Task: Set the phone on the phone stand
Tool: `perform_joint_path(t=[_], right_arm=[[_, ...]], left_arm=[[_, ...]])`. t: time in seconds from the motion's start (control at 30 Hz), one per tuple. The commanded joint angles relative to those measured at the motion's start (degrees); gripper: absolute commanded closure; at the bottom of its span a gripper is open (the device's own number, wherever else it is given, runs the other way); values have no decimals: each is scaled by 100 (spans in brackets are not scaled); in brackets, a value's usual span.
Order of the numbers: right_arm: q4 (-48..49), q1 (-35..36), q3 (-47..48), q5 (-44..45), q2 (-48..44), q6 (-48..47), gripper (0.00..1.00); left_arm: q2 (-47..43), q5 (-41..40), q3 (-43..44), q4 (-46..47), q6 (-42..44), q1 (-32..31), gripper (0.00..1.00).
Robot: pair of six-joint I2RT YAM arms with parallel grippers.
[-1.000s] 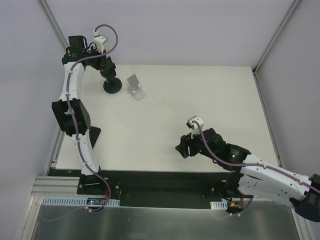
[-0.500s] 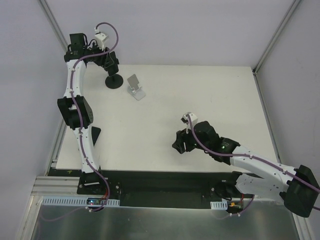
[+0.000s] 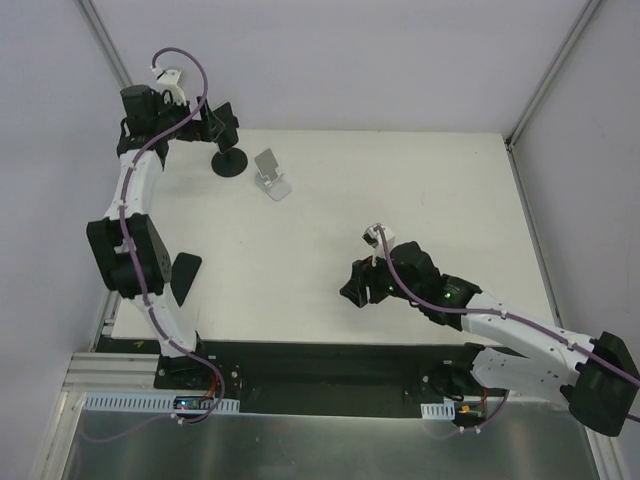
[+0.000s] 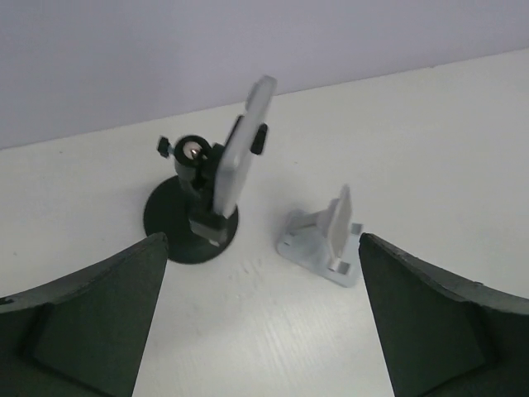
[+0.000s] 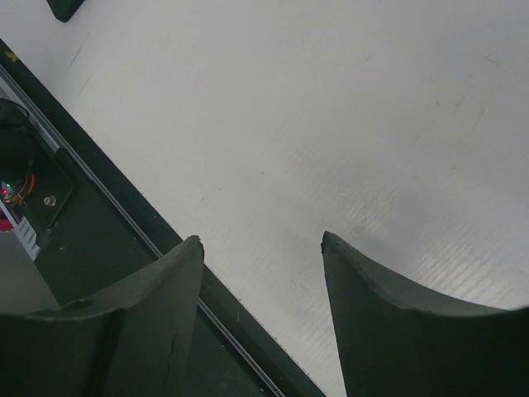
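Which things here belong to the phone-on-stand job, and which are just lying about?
Job: dark flat phone; black round-based stand or small white stand, unclear which is meant.
Lying about: whichever of the two stands goes unused.

Light is soft and even in all three views, seemingly coming from overhead. The white surface comes out bright without blowing out. Shadows are faint: a slight smudge beside the white stand and a greyish patch on the surface in the right wrist view. Up close, the fingers of the left tool and those of the right tool are dark, soft-edged blobs. The top view is the sharpest.
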Motion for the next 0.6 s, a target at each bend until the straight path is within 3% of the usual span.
perform_joint_path(t=[0.0,0.03,0.07,0.17,0.3,0.43,0.57], right_arm=[[174,-7,171,-109,-248,40,39],[164,-7,162,-101,-291,22,38],[156,-16,154,-83,-353,-4,38],[94,-16,110,-48,-493,-22,38],[33,-16,66,-13,-643,-57,38],[32,-7,-5,57,-722,-101,38],[41,-7,4,40,-696,-162,38]], left_arm=[[-1897,-493,-2196,2669,-1659,59,7],[-2021,-291,-2408,2723,-1660,59,13],[-2109,-45,-2662,2715,-1651,59,27],[-1971,272,-3024,2741,-1633,51,34],[-1540,371,-3235,3135,-1975,7,32],[-1091,30,-3762,4976,-2748,-195,36],[-441,-377,-3879,5597,-2750,-695,34]])
